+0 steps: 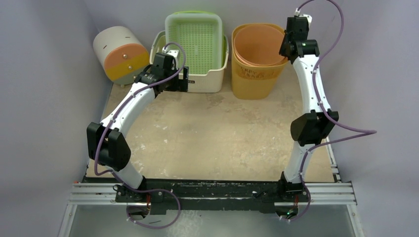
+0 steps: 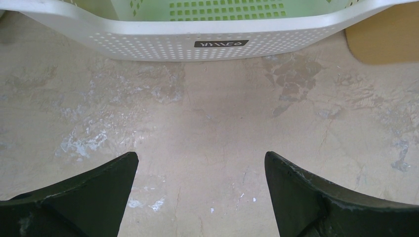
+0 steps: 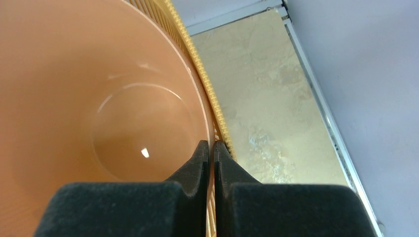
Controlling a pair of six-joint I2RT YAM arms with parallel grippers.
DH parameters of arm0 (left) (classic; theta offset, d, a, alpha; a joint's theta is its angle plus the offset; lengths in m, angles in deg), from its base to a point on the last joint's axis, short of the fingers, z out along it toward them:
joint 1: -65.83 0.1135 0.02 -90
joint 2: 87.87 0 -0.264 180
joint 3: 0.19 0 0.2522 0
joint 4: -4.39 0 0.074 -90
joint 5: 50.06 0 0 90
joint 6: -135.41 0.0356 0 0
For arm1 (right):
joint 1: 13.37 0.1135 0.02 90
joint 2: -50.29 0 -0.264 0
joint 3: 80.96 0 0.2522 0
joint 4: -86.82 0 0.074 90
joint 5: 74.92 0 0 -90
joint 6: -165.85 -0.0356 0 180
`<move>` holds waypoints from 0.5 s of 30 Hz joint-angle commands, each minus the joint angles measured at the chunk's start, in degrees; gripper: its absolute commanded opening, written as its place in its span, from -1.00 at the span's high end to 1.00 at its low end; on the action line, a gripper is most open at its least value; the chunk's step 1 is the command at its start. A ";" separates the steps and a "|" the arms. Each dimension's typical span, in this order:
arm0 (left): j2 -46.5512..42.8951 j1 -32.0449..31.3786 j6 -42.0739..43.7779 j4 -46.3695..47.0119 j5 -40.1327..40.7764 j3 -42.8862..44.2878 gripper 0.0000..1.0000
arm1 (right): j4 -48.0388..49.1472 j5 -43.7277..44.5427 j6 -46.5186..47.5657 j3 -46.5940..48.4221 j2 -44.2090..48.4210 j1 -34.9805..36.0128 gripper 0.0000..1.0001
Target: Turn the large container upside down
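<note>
The large orange bucket (image 1: 259, 44) stands upright at the back right, nested inside a yellow slatted basket (image 1: 252, 81). My right gripper (image 1: 285, 53) is shut on the bucket's right rim. In the right wrist view the gripper (image 3: 213, 144) pinches the thin orange wall, with one finger inside the bucket (image 3: 123, 98). The other finger is between the bucket and the yellow basket's rim (image 3: 197, 64). My left gripper (image 1: 184, 79) is open and empty, well above the table in front of the white basket (image 2: 148, 39). Its fingers are spread wide in the left wrist view (image 2: 201, 160).
A white perforated basket (image 1: 207, 81) holds a green tray (image 1: 193, 39) standing on edge at the back centre. A cream, orange and yellow cylinder (image 1: 121, 54) lies at the back left. Walls close in on both sides, and a metal rail (image 1: 212, 190) runs along the front.
</note>
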 commanded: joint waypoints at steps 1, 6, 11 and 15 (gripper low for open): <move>-0.64 0.00 0.24 1.40 0.04 1.15 -0.93 | -4.77 -3.92 -0.73 3.77 1.78 0.54 1.00; -0.73 0.00 -0.17 1.58 -0.41 1.34 -0.93 | -8.65 -4.67 -0.70 10.97 0.43 0.54 1.00; -0.78 -0.04 -0.09 1.54 -0.43 0.86 -0.93 | -6.27 -7.12 -1.45 2.59 3.33 0.54 1.00; -1.02 0.00 0.02 1.54 -0.39 0.55 -0.92 | -5.87 -9.14 -3.26 0.32 3.17 0.54 0.54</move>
